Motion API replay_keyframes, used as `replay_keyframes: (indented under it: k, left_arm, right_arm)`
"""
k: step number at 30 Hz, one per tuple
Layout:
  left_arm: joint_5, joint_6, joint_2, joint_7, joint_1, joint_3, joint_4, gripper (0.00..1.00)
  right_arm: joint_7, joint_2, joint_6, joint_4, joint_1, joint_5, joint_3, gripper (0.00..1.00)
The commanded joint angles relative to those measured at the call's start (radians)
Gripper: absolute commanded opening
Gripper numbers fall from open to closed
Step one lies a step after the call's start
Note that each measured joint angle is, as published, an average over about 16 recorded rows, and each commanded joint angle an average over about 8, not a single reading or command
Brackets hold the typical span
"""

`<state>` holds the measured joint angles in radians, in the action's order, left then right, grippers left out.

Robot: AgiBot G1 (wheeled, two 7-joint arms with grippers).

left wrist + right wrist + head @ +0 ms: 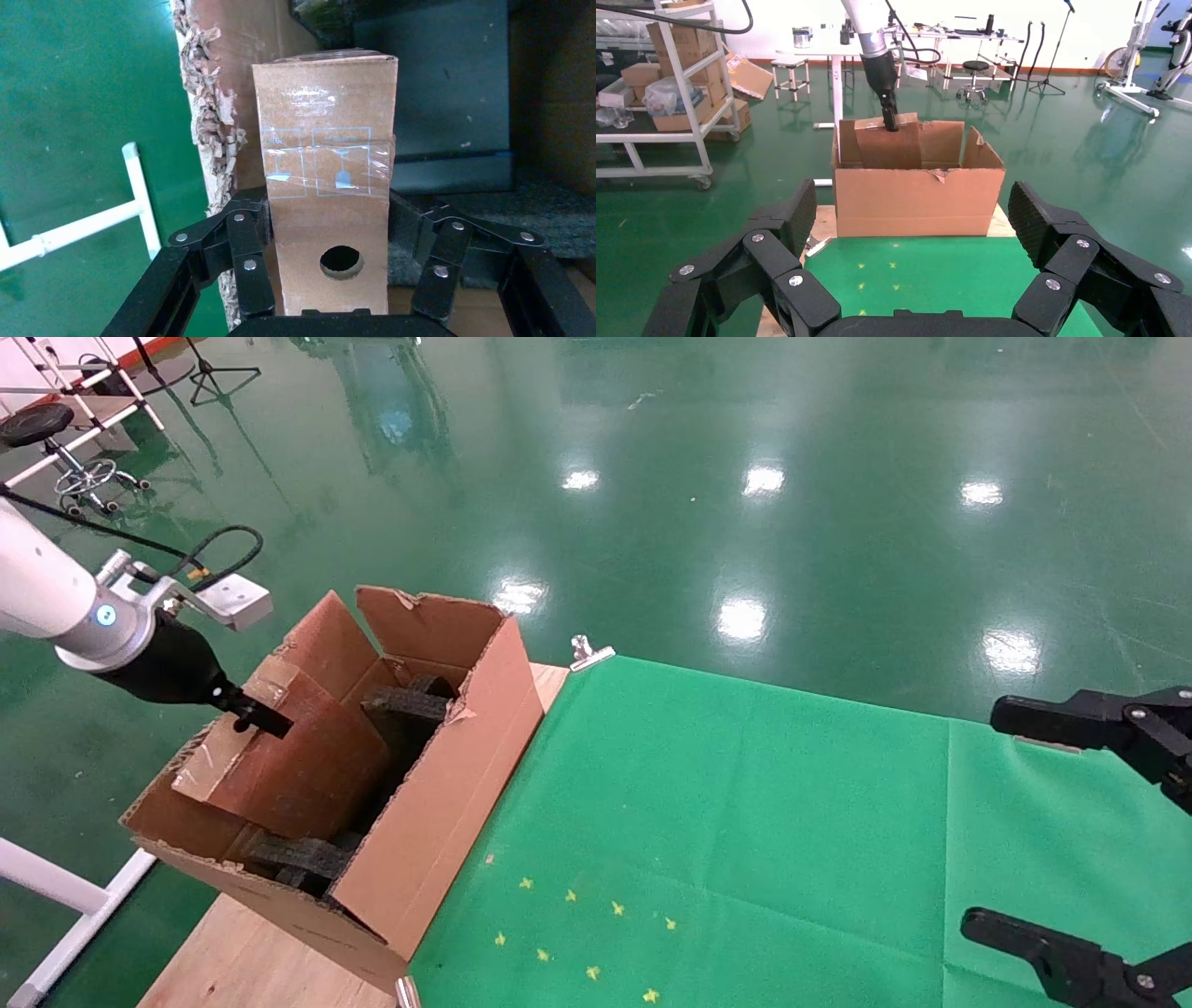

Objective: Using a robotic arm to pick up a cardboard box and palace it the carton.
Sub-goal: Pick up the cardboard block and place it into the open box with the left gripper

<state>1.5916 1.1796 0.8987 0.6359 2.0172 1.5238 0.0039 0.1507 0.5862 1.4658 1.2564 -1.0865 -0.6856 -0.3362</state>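
The cardboard box [298,756] is a flat brown box with clear tape, standing tilted inside the carton [447,775]. The robotic arm's left gripper [261,717] is shut on the box's upper edge. In the left wrist view the box [323,140] fills the space between the black fingers [249,246], beside the carton's ragged torn edge [211,126]. Black foam pieces [410,705] lie in the carton under and beside the box. The right wrist view shows the carton [919,200] from the front with the box [888,144] sticking up. My right gripper [982,817] hangs open at the far right.
The carton stands on the wooden table [251,961] next to a green mat [745,822] fixed by a metal clip [591,652]. A white frame [74,896] stands left of the table. Shelves with boxes [666,105] stand farther off.
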Motion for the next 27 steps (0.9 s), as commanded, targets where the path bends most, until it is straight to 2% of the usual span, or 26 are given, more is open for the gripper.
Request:
replay_keyframes:
  k: [1, 17, 25, 27]
  left_arm:
    - [0.000, -0.010, 0.000, 0.003, -0.014, 0.000, 0.002, 0.00]
    - [-0.008, -0.033, 0.007, 0.047, -0.101, -0.006, 0.004, 0.01]
    - [-0.015, -0.038, 0.009, 0.058, -0.109, -0.011, 0.004, 1.00]
    - [-0.016, -0.039, 0.009, 0.059, -0.110, -0.012, 0.004, 1.00]
  right_arm:
    - [0.000, 0.000, 0.000, 0.000, 0.000, 0.000, 0.000, 1.00]
    - [0.000, 0.000, 0.000, 0.000, 0.000, 0.000, 0.000, 1.00]
    - [0.000, 0.000, 0.000, 0.000, 0.000, 0.000, 0.000, 1.00]
    - [0.000, 0.000, 0.000, 0.000, 0.000, 0.000, 0.000, 1.00]
